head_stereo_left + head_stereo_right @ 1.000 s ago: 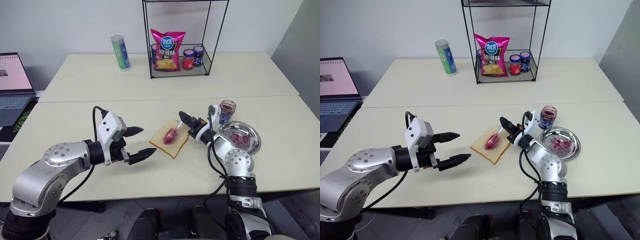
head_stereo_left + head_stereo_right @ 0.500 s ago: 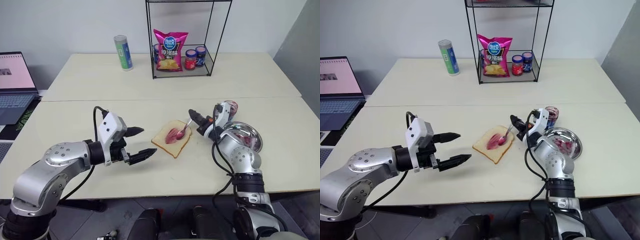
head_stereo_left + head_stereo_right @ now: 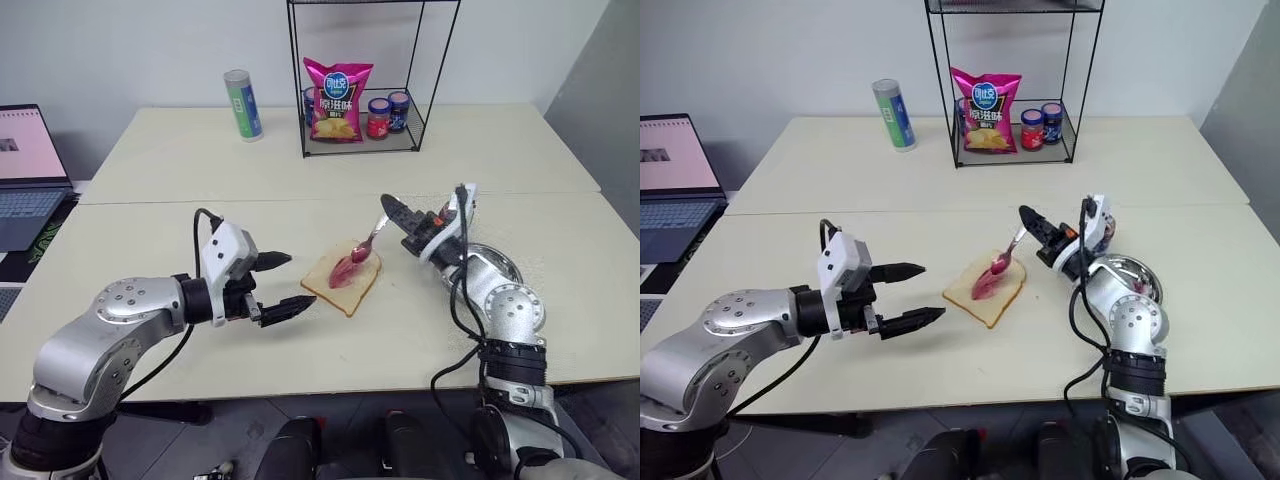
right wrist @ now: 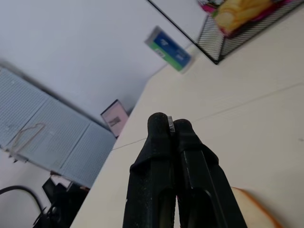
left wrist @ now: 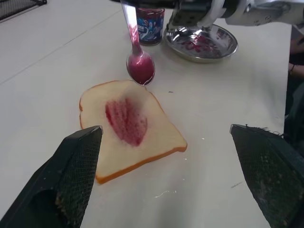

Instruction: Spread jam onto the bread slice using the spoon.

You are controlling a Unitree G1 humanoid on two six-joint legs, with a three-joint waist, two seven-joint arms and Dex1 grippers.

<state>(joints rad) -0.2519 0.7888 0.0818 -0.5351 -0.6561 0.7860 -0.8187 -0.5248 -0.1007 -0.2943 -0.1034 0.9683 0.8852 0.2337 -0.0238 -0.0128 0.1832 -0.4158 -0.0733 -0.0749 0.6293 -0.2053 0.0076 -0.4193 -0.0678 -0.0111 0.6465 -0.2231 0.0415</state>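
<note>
The bread slice [image 3: 344, 284] lies flat on the table in front of me, with a red smear of jam [image 5: 126, 121] across its middle. My right gripper [image 3: 389, 206] is shut on the handle of the spoon [image 3: 366, 245]. The spoon slants down toward the bread. Its jam-coated bowl [image 5: 140, 68] hangs just above the slice's far corner, apart from the smear. My left gripper [image 3: 293, 281] stands open just left of the bread, level with it, holding nothing.
A steel dish [image 5: 223, 34] with jam smears and an open jam jar [image 5: 149, 24] sit right of the bread, behind my right arm. At the table's back stand a wire rack [image 3: 415, 90] with a chips bag [image 3: 338, 100] and jars, and a can [image 3: 241, 104]. A laptop [image 3: 25, 170] is far left.
My right gripper has lifted the spoon up off the bread and back to the right, leaving a jam smear on the slice. The left gripper has stayed where it was.
</note>
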